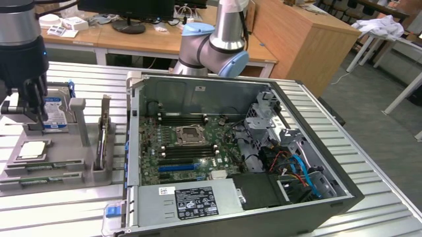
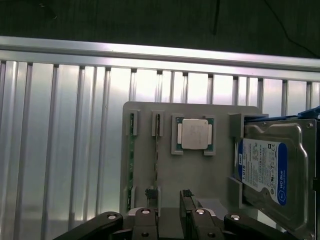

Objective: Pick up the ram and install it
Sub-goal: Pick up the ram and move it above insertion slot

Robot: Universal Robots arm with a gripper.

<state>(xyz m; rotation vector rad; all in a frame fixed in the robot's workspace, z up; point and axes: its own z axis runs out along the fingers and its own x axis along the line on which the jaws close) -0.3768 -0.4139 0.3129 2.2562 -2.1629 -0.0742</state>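
Just above the grey parts holder (image 2: 200,180), the lone arm's pincer (image 2: 168,193) hangs with its jaws part open and nothing between them. Reading from the exterior view's left: first the pincer, then the holder on the ribbed metal surface (image 1: 59,217), then the open computer case (image 1: 197,94), well apart from the pincer.

The ram (image 2: 156,150), a thin green stick, stands on edge in a holder slot below the pincer, closer to one finger than centred in the gap. Its long axis runs straight out ahead of the pincer, crosswise to the line between the fingers. The jaws therefore appear turned to meet its thin faces, and the sideways offset looks to be the relation that matters.

The count:
- two sticks, with a second stick (image 2: 132,155) parallel and just beyond the first
- one silver processor (image 2: 195,134) on the pincer's other side
- one hard drive (image 2: 270,170) past that
- one case, with several black memory slots (image 1: 188,118) inside
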